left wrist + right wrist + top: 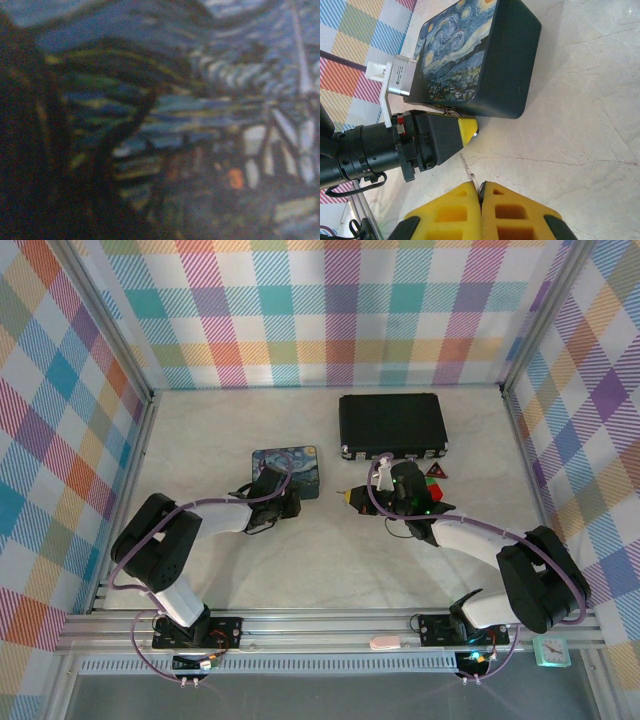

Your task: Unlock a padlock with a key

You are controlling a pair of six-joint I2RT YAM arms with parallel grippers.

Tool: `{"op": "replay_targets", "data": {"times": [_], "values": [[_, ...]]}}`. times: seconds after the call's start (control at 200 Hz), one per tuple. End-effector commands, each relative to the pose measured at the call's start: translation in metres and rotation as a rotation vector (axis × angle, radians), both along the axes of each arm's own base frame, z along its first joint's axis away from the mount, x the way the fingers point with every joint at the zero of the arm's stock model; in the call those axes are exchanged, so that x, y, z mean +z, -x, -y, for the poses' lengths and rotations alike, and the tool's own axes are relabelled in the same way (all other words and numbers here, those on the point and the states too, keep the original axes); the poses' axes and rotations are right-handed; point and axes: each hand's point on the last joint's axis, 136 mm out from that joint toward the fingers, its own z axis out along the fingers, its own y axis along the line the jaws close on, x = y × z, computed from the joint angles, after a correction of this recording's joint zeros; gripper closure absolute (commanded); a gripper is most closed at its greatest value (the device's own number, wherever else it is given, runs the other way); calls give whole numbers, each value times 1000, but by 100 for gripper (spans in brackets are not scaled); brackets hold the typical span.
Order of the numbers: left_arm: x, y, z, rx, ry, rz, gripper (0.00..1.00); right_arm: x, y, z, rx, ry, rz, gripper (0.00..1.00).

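Listing first the key (471,172): a thin pale sliver, it stood up from the seam of the right claw (481,192) at the bottom centre of the right wrist view. We found the claw's yellow fingers (455,210) pressed together on it.

Padlock (451,111): we read it as the thin silvery loop and dark bit at the lower edge of the tin (470,55), left of centre, just beside the left claw (466,128).

Left claw: it was partly open, but we could not tell whether it held anything.

Risks, as we judged them:
- The key was thin and held only at the fingertips, so it could twist or slip if it met the padlock off-line.
- A padlock not firmly held could be pushed away by the key or wedge against the tin.

Obscured:
- The padlock's body and keyhole were too small to make out.
- The left wrist view gave a blur of the tin's painting.
- The key's head sat hidden between the fingers.
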Motion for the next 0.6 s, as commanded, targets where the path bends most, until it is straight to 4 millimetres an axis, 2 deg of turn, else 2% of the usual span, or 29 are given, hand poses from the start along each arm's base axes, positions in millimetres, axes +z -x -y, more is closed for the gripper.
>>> {"op": "replay_targets", "data": {"times": [0.0,0.055,0.125,0.385,0.595], "values": [[-12,5,0,0,5,-44,80,10,-2,-2,-5,-14,21,100],[-6,4,1,10,28,-36,86,10,-2,-2,-4,-14,22,100],[5,3,5,27,74,-29,100,10,-2,-2,-6,-13,21,100],[48,-3,21,119,317,-9,100,11,-2,-5,-8,-46,-1,100],[66,-10,24,214,549,-24,100,6,1,-13,-21,-110,-59,100]]}}
